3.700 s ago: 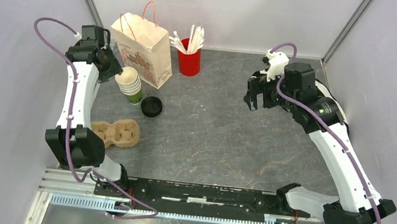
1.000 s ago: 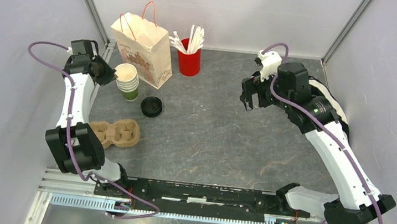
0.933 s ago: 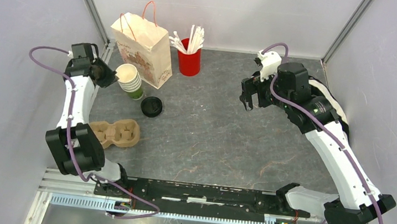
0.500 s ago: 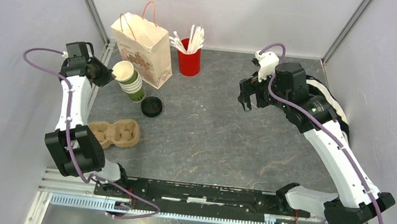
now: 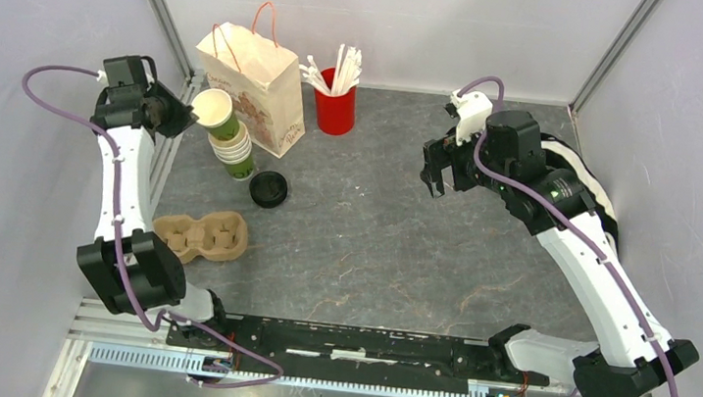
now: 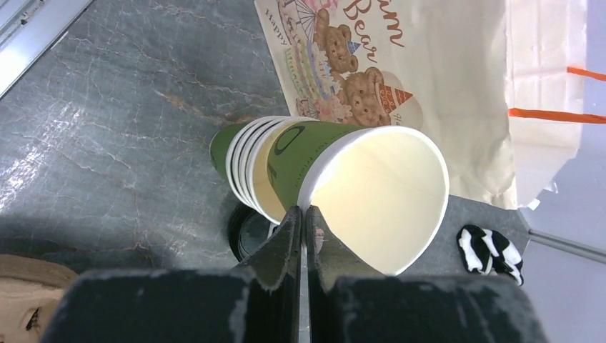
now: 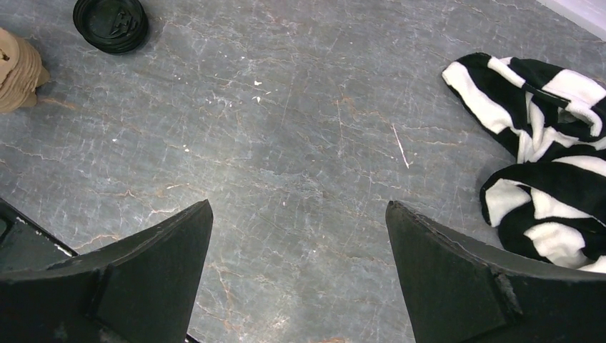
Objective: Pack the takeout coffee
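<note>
Underneath everything, a grey veined surface (image 5: 402, 243). At 11 o'clock on it, upright, a tan paper bag (image 5: 258, 90) with orange handles, printed with teddy bears in party hats; legible in the left wrist view only "Bear" and part of "Cream", the rest cut off. At 2 o'clock, a crumpled black-and-white striped cloth (image 7: 543, 128), largely hidden under the right arm from above. At 8 o'clock, a brown pulp cup carrier (image 5: 201, 235), lying flat, nothing in its wells. Near 12 o'clock, just beside the bag, a red cup (image 5: 335, 110) of white sticks. In front of the bag, a stack of lidless green cups (image 5: 234, 155). At the stack's 11 o'clock, tilted, one green cup (image 6: 357, 186) with a cream inside and a dark ring-shaped mark, its rim pinched by the closed left jaws; whether its base is clear of the stack cannot be told. At the stack's 5 o'clock, a black lid (image 5: 269, 189), flat on the surface, its embossing unreadable. Right jaws spread wide, gripping nothing, above bare surface.
</note>
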### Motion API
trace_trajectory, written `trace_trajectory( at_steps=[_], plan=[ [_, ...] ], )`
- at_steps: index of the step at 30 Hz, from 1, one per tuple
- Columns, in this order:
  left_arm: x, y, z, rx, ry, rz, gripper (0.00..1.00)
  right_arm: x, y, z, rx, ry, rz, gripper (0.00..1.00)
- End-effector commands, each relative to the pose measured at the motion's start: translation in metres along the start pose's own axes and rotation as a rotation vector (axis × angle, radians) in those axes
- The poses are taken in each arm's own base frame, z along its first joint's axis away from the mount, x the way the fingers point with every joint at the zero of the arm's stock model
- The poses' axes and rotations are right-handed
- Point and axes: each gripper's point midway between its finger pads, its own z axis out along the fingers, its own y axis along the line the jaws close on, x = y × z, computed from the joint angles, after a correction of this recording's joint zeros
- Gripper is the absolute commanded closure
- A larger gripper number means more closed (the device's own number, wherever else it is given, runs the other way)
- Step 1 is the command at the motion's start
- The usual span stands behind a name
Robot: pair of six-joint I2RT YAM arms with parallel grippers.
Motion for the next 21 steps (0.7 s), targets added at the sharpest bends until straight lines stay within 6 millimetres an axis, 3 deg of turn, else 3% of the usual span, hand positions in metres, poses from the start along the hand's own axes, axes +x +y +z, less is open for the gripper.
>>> trace_trajectory(
  at_steps=[1, 6, 9, 12, 17, 21],
  plan=[
    [-0.015, -0.024, -0.039, 0.047, -0.052, -0.007, 0.98, -0.026, 0.003, -0.009, -0.009, -0.083, -0.006, 0.02],
    [-0.026, -0.055, -0.078, 0.144, -0.102, 0.048, 0.98, -0.024, 0.006, -0.011, -0.025, -0.087, -0.002, 0.02],
    [-0.002, -0.099, -0.097, 0.293, -0.088, 0.143, 0.98, -0.025, 0.009, -0.013, -0.040, -0.095, 0.000, 0.02],
    [0.062, -0.141, -0.103, 0.368, -0.009, 0.287, 0.98, -0.029, 0.011, -0.017, -0.047, -0.111, 0.005, 0.02],
    [0.169, -0.158, -0.095, 0.384, 0.115, 0.406, 0.98, -0.032, 0.006, -0.035, -0.015, -0.145, 0.016, 0.02],
    [0.267, -0.176, -0.098, 0.456, 0.244, 0.511, 0.98, -0.023, -0.001, -0.056, 0.032, -0.163, 0.039, 0.02]
  ],
)
